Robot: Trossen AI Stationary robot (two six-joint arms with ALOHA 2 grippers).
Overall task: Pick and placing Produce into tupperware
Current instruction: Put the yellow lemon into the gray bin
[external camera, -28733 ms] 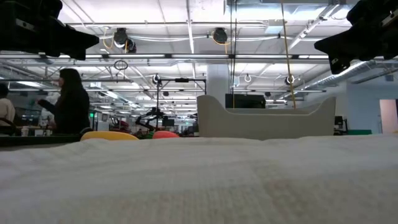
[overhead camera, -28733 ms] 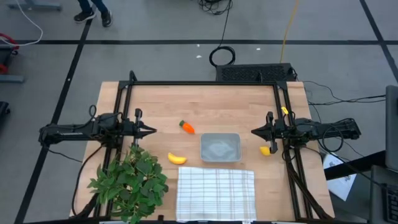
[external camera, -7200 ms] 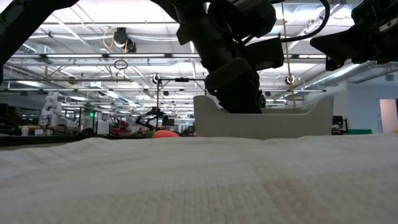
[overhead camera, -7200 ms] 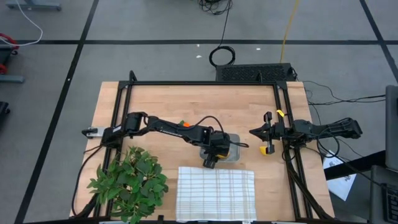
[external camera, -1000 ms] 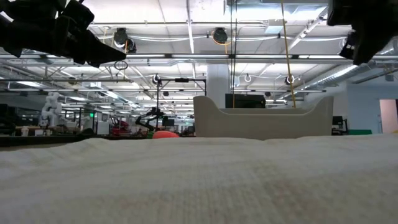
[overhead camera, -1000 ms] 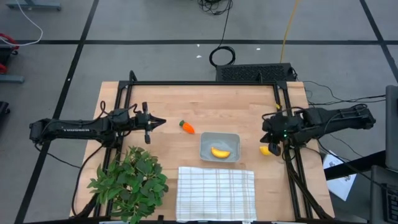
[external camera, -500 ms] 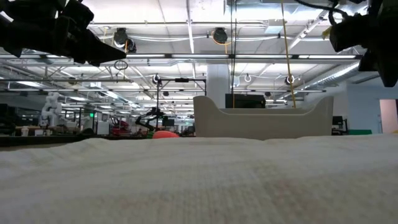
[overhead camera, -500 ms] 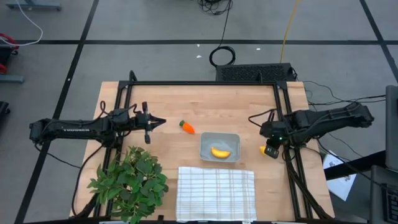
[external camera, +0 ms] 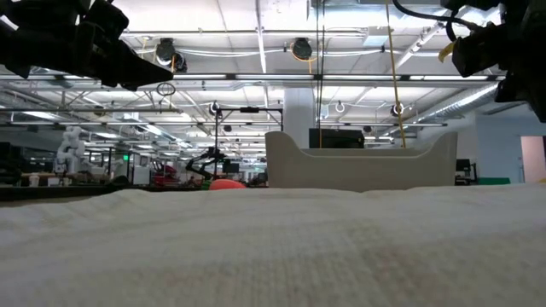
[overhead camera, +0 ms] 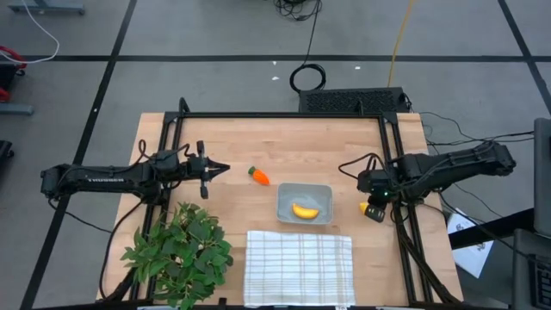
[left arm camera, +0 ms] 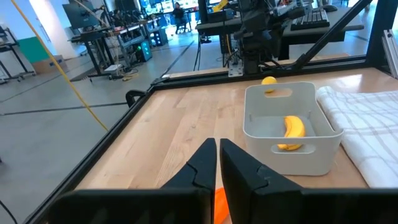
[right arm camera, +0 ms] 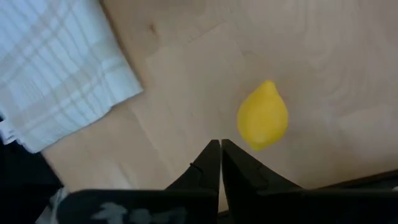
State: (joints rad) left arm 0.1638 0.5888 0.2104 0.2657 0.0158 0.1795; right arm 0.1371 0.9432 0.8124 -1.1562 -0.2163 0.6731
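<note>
**Over the lemon: right gripper poised, banana in tub**

At the table's right edge, the right gripper (overhead camera: 374,209) points down over the lemon (overhead camera: 365,207). Seen from its wrist cam, the fingers (right arm camera: 211,163) are pressed together w/ nothing between them, tips just beside the lemon (right arm camera: 263,116), which lies on bare wood. Can't tell if they touch it. A corner of the checked cloth (right arm camera: 59,68) shows near the lemon there.

Centre of table: the tupperware (overhead camera: 305,204), a shallow grey tub w/ rounded corners, holds the banana (overhead camera: 302,210). From the left wrist cam the banana (left arm camera: 293,129) lies inside the tub (left arm camera: 287,134), w/ the lemon (left arm camera: 268,81) on the wood beyond it.

The carrot (overhead camera: 258,176), orange w/ green top, lies on the wood between the tub and the left arm.

Left gripper (overhead camera: 220,170) waits at table's left side, pointing toward the carrot, well apart from it. Its fingers (left arm camera: 200,163) are closed together, empty.

Front of table: cloth (overhead camera: 299,266) just below the tub; leafy plant (overhead camera: 181,252) at front left.
</note>
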